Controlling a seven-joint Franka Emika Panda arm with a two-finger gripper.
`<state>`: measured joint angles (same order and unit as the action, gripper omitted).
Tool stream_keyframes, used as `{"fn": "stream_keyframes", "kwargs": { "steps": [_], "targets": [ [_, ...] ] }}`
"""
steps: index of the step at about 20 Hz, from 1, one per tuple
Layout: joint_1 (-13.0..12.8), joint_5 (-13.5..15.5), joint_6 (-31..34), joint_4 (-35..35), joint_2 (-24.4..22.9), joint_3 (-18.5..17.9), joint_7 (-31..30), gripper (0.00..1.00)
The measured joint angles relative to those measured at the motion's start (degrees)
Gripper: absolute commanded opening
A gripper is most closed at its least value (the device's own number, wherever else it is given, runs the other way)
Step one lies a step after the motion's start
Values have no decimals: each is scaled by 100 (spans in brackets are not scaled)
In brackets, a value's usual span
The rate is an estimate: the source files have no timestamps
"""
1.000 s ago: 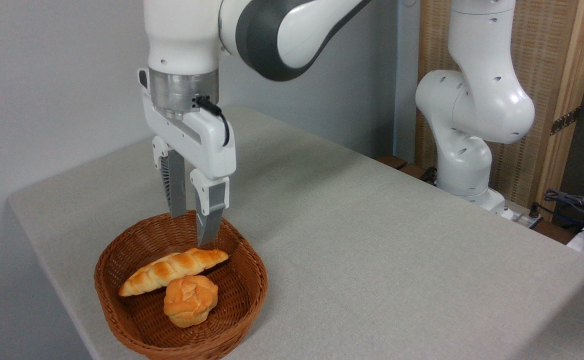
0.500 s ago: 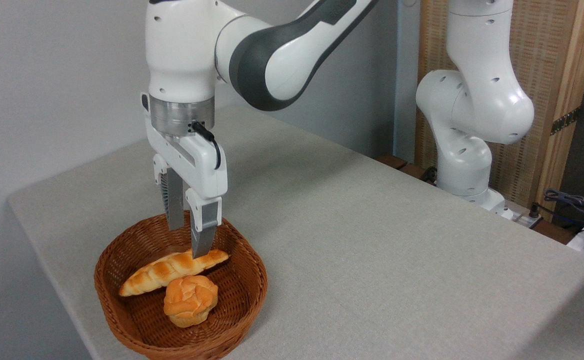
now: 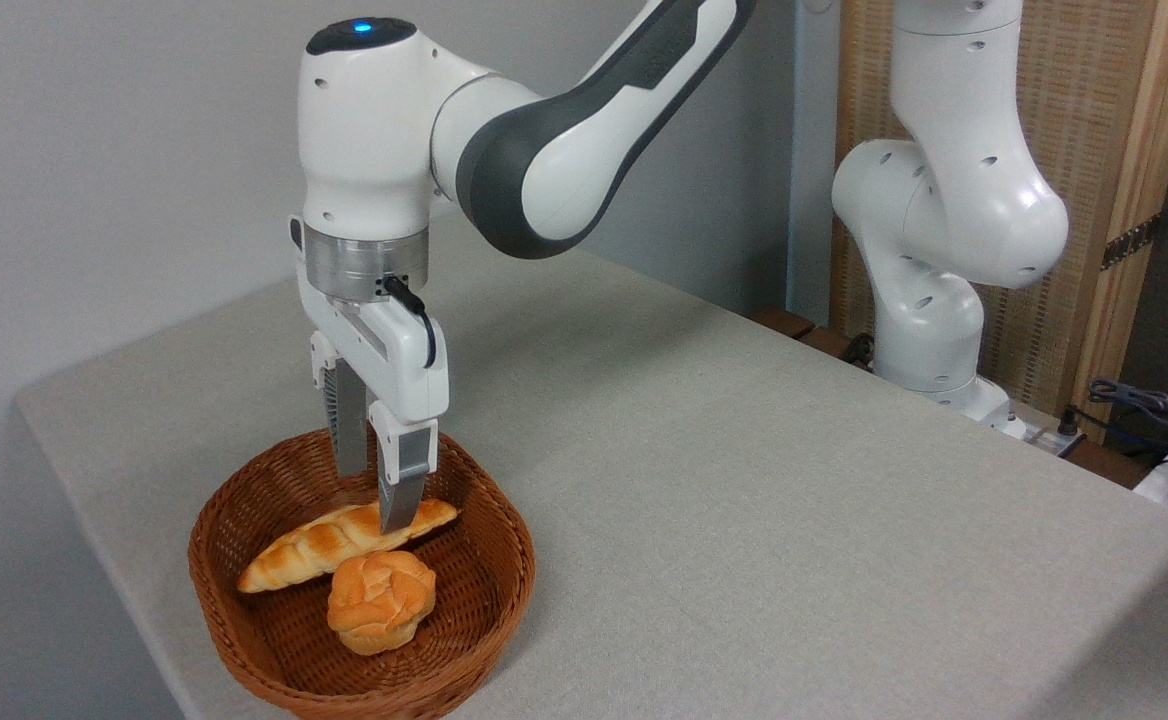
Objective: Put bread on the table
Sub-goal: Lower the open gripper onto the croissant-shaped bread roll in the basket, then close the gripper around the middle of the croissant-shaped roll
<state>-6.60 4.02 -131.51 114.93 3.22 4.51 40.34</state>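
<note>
The long braided golden-orange bread [image 3: 344,545] lies inside the brown round wicker basket [image 3: 244,640], just behind the small round knotted bun [image 3: 381,600]. The two-finger gripper [image 3: 372,500] stands over the loaf's right part, its fingers spread on either side and not closed on it. The grey-beige fabric-covered table [image 3: 744,500] carries no bread. Grasping, lifting and placing are all left, I judge.
</note>
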Motion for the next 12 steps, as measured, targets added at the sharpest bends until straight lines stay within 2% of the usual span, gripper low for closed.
{"fn": "stream_keyframes", "kwargs": {
  "steps": [12],
  "targets": [
    [2, -5, -122, 100, 50, 22, 467, 100]
  ]
}}
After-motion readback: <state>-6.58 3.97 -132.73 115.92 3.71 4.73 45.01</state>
